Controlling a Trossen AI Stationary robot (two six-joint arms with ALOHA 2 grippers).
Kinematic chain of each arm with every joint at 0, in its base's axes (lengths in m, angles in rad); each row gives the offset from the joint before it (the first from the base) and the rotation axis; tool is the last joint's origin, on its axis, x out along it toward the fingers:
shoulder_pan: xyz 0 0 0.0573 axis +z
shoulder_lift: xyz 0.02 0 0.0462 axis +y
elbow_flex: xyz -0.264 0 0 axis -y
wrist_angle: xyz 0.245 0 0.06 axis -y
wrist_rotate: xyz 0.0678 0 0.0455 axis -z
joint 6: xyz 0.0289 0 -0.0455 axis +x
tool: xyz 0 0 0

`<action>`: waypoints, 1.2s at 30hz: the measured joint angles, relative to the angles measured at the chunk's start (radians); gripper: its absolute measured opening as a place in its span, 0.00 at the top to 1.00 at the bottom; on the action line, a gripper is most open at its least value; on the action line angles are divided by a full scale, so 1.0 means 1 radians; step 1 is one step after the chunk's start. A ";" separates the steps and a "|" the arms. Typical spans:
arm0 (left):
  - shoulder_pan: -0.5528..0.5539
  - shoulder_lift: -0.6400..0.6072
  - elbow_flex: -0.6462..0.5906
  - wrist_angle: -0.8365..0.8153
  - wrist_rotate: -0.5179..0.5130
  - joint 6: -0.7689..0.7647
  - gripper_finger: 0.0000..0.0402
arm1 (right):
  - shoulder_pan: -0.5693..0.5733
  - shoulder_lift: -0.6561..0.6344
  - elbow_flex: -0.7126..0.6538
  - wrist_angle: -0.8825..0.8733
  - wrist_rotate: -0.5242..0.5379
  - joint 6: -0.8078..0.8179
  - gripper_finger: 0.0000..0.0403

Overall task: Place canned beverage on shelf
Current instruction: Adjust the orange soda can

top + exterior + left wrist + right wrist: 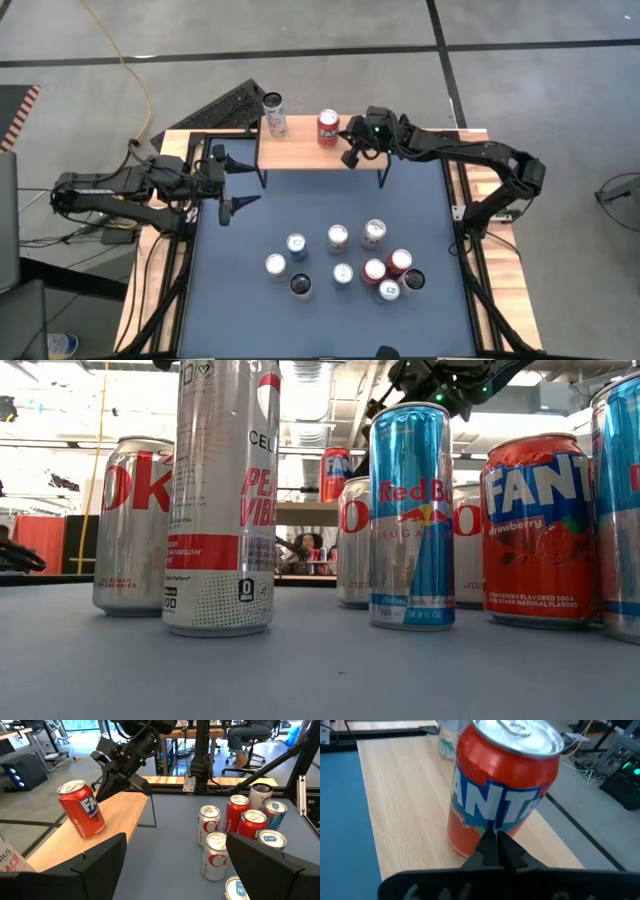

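Right gripper [352,143] sits over the shelf [300,152], fingers pressed fully together w/ nothing between them, tips just beside the red Fanta can [328,128]. In the right wrist view the tips nearly meet the can's side; whether they touch, can't tell. Fanta can stands upright on the shelf top, approx. mid-shelf, free of any grip. Tall slim can [274,113] stands upright near the shelf's left end, apart from the Fanta. Left gripper [222,184] hovers by the table's left edge, fingers spread wide, holding nothing, close to the shelf's left end. On the blue mat [240,310], a cluster of cans [345,262] stands upright between the arms, in front of the shelf.
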 joint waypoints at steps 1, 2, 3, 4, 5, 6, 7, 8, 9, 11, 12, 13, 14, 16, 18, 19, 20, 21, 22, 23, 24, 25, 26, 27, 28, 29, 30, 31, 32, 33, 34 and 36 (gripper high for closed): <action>0.000 0.000 0.000 0.000 0.000 0.000 0.17 | -0.001 0.000 0.000 0.005 0.000 -0.003 1.00; 0.000 0.000 0.000 0.000 0.000 0.000 0.17 | -0.003 0.000 0.000 0.011 0.000 -0.004 1.00; 0.000 0.000 0.000 0.000 0.000 0.000 0.17 | -0.004 0.000 0.000 0.020 -0.001 -0.004 1.00; 0.000 0.000 0.000 0.000 0.000 -0.001 0.17 | -0.004 0.000 0.000 0.034 -0.001 -0.004 1.00; 0.000 0.000 0.000 0.000 0.000 -0.001 0.17 | -0.004 0.000 0.000 0.049 -0.001 -0.005 1.00; 0.000 0.000 0.000 0.001 -0.001 -0.001 0.17 | -0.004 0.000 0.000 0.060 -0.001 -0.007 1.00; 0.000 0.000 0.000 0.001 -0.001 -0.001 0.17 | -0.004 0.000 0.000 0.063 -0.001 -0.006 1.00; 0.000 0.000 0.000 0.001 -0.001 -0.001 0.17 | -0.004 0.000 0.000 0.059 -0.001 -0.006 1.00; 0.000 0.000 0.000 0.001 -0.001 -0.002 0.17 | -0.004 0.000 0.000 0.053 -0.001 -0.004 1.00; 0.000 0.000 0.000 0.001 -0.001 -0.002 0.17 | 0.002 0.000 0.000 0.049 -0.001 -0.002 1.00; 0.000 0.000 0.000 0.001 -0.001 -0.003 0.17 | 0.008 0.000 0.000 0.049 0.000 0.002 1.00; 0.000 0.000 0.000 0.001 -0.001 -0.004 0.17 | 0.015 -0.001 0.000 0.043 0.000 0.006 1.00; 0.000 0.000 0.000 0.001 -0.002 -0.004 0.17 | 0.023 -0.001 0.000 0.029 0.000 0.014 1.00; 0.000 0.000 0.000 0.001 -0.002 -0.004 0.17 | 0.038 0.000 0.000 0.011 0.000 0.023 1.00; 0.000 0.000 0.000 0.001 -0.002 -0.004 0.17 | 0.050 0.000 0.000 0.019 0.000 0.017 1.00; 0.000 0.000 0.000 0.001 -0.002 -0.004 0.17 | 0.054 0.000 0.000 0.028 0.000 0.015 1.00; 0.000 0.000 0.000 0.001 -0.002 -0.004 0.17 | 0.056 0.003 0.000 0.035 0.002 0.012 1.00; 0.000 0.000 0.000 0.001 -0.002 -0.004 0.17 | 0.056 0.013 0.000 0.051 0.007 0.012 1.00; 0.000 0.000 0.000 0.001 -0.002 -0.004 0.17 | 0.051 0.022 0.001 0.060 0.009 0.012 1.00; 0.000 0.000 0.000 0.001 -0.002 -0.003 0.17 | 0.043 0.031 0.000 0.058 0.008 0.012 1.00; 0.000 0.000 0.000 0.000 -0.002 -0.003 0.17 | 0.037 0.040 -0.001 0.063 0.006 0.012 1.00; 0.000 0.000 0.000 0.000 -0.002 -0.001 0.17 | 0.032 0.052 -0.001 0.082 0.001 0.012 1.00; 0.000 0.000 0.000 0.000 -0.002 0.000 0.17 | 0.028 0.064 0.000 0.099 -0.003 0.013 1.00; 0.000 0.000 0.000 0.000 -0.002 0.000 0.17 | 0.027 0.076 0.001 0.111 -0.002 0.013 1.00; 0.000 0.000 0.000 0.000 -0.003 0.000 0.17 | 0.026 0.088 0.001 0.111 -0.002 0.012 1.00; 0.000 0.000 0.000 0.000 -0.002 0.000 0.17 | 0.027 0.100 0.001 0.109 -0.002 0.012 1.00; 0.000 0.000 0.000 0.000 -0.002 0.000 0.17 | 0.028 0.111 0.003 0.105 -0.002 0.012 1.00; 0.000 0.000 0.000 0.000 -0.003 0.000 0.17 | 0.029 0.118 0.007 0.100 -0.003 0.012 1.00; 0.000 0.000 0.000 0.000 -0.002 0.001 0.17 | 0.031 0.118 0.007 0.101 -0.003 0.012 1.00; 0.000 0.000 0.000 0.000 -0.003 0.003 0.17 | 0.032 0.117 0.008 0.106 -0.003 0.010 1.00; 0.000 0.000 0.000 -0.001 -0.003 0.005 0.17 | 0.031 0.116 0.010 0.118 -0.003 0.009 1.00; 0.000 0.000 0.000 -0.002 -0.003 0.006 0.17 | 0.029 0.116 0.011 0.128 -0.002 0.009 1.00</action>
